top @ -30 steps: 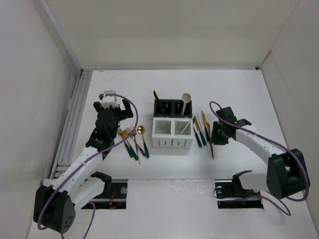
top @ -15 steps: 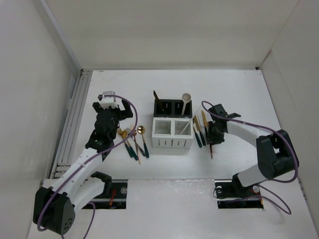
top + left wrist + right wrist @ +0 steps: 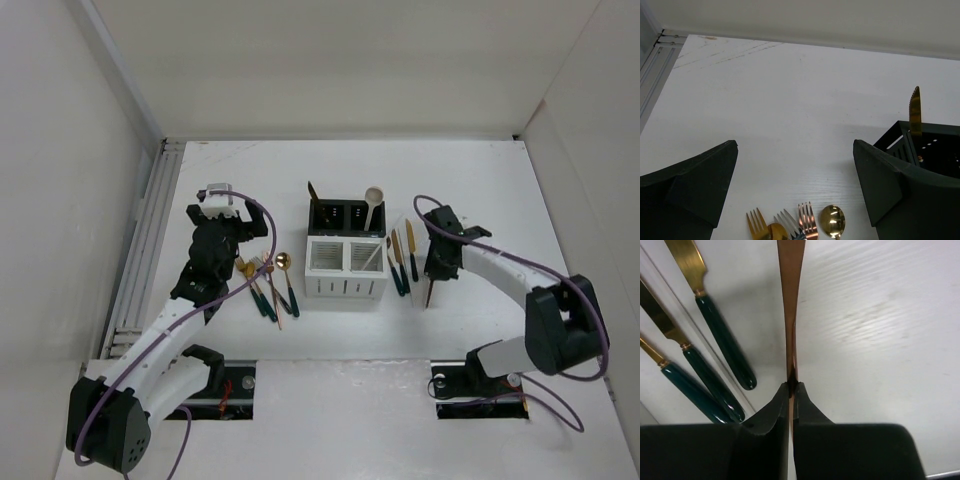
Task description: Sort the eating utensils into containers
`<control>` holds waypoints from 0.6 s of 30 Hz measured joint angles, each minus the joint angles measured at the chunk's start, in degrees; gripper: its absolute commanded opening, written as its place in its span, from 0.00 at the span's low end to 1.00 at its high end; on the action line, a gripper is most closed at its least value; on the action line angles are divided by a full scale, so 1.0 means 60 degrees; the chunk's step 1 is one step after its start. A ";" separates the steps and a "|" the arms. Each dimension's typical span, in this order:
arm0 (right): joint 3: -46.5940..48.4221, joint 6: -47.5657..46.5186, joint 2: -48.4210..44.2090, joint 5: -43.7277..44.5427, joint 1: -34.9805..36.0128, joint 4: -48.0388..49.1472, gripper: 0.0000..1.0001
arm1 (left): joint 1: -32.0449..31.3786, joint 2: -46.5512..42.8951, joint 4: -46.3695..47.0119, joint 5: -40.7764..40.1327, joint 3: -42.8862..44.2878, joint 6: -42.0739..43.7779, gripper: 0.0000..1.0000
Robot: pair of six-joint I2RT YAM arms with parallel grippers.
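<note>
My right gripper (image 3: 793,386) is shut on a slim copper utensil (image 3: 790,300), held low over the table to the right of the containers; it also shows from above (image 3: 429,290). Beside it lie teal-handled gold knives (image 3: 722,340) (image 3: 400,262). The containers are two black bins (image 3: 345,215) and two white slotted bins (image 3: 345,270). A gold knife (image 3: 915,110) and a cream spoon (image 3: 373,200) stand in the black bins. My left gripper (image 3: 795,190) is open and empty, with forks (image 3: 808,222) and a gold spoon (image 3: 832,220) below it, left of the bins (image 3: 268,280).
White walls close in the table at the back and on both sides. A metal rail (image 3: 150,240) runs along the left edge. A black bin's corner (image 3: 935,150) is close to my left gripper's right finger.
The right gripper has closed on the copper utensil after shifting slightly beside the knives. The left arm has held still with its jaws wide.
</note>
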 measured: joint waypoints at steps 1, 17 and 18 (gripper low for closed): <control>0.0011 0.0066 -0.0317 0.0328 -0.0004 -0.0146 0.00 | 0.0000 0.0000 0.0004 0.0004 0.0000 0.0004 1.00; 0.2127 -0.1749 -0.4725 0.5577 0.3271 0.2863 0.00 | 0.0000 0.0197 0.0069 0.0004 0.0000 0.0022 1.00; 0.2269 -0.2091 -0.4554 0.5570 0.3552 0.3552 0.00 | 0.0000 0.0211 0.0069 0.0004 0.0000 0.0022 1.00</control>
